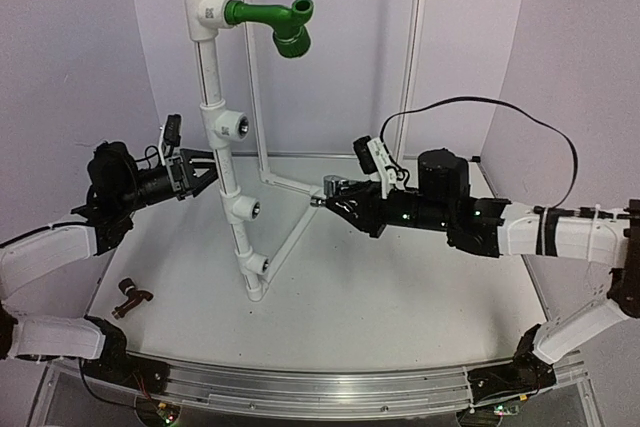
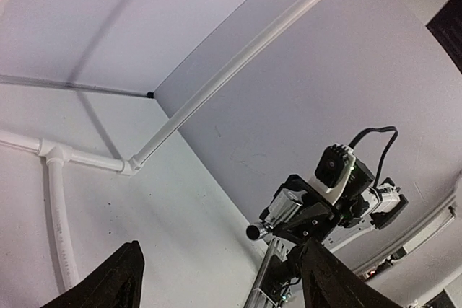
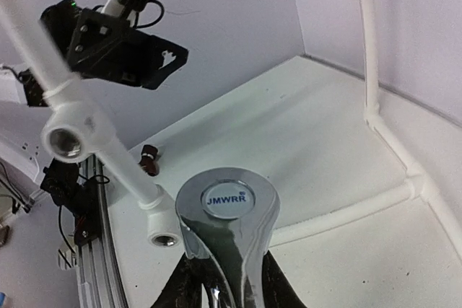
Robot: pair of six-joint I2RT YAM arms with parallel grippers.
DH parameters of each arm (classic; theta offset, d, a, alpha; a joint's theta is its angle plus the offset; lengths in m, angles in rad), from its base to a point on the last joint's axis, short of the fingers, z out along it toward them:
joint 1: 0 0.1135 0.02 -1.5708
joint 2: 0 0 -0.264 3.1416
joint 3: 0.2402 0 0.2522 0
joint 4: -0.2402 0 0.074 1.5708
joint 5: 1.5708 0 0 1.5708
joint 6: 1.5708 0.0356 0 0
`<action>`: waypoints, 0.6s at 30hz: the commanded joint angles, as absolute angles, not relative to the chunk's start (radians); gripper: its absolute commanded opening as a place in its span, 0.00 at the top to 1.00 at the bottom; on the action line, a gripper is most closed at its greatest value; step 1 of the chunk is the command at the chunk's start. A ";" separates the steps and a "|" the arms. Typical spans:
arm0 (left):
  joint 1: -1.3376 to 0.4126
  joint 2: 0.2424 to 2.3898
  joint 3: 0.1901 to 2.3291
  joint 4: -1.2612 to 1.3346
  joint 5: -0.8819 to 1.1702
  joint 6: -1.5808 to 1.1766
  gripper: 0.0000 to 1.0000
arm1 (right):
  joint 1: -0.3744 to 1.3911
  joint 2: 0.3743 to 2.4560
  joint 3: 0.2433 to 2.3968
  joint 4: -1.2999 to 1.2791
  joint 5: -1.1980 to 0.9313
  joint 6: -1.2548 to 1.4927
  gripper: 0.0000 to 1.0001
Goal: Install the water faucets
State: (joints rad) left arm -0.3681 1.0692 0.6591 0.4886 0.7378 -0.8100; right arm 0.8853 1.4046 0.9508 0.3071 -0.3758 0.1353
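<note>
My right gripper (image 1: 345, 197) is shut on the chrome lever faucet (image 1: 331, 188), held in the air right of the white pipe stand (image 1: 228, 172). In the right wrist view the faucet's cap marked JMWRR (image 3: 226, 199) fills the front, with a tee socket (image 3: 67, 135) up left and a lower socket (image 3: 164, 236) beside it. The dark reddish-brown faucet (image 1: 130, 298) lies on the table at the near left; it also shows in the right wrist view (image 3: 149, 159). My left gripper (image 1: 203, 175) is open, its fingers (image 2: 108, 279) spread, close to the pipe's left side.
A green faucet is fitted to the top tee. The stand carries several white tees with threaded sockets (image 1: 246, 209) facing right, and braces (image 1: 290, 185) run to the back. Flat white walls enclose the table (image 1: 400, 297). A metal rail (image 1: 300, 387) edges the front.
</note>
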 commanded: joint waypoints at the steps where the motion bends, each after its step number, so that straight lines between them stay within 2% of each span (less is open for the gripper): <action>1: -0.374 0.946 0.640 0.430 0.760 -0.764 0.21 | 0.989 1.277 0.968 0.222 -0.194 -0.255 1.00; 6: -0.419 0.865 0.652 0.429 0.769 -0.738 0.20 | 1.078 1.253 1.064 0.144 -0.129 -0.469 1.00; 11: -0.524 0.882 0.705 0.427 0.735 -0.673 0.20 | 1.157 1.286 1.201 0.077 -0.103 -0.627 1.00; 18: -0.550 0.958 0.764 0.415 0.733 -0.619 0.21 | 1.254 1.351 1.338 0.040 0.001 -0.843 1.00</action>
State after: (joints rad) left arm -0.5389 0.9213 0.6938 0.4255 0.7337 -0.6764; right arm 1.2116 1.3190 1.2463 0.0385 -0.1008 -0.6683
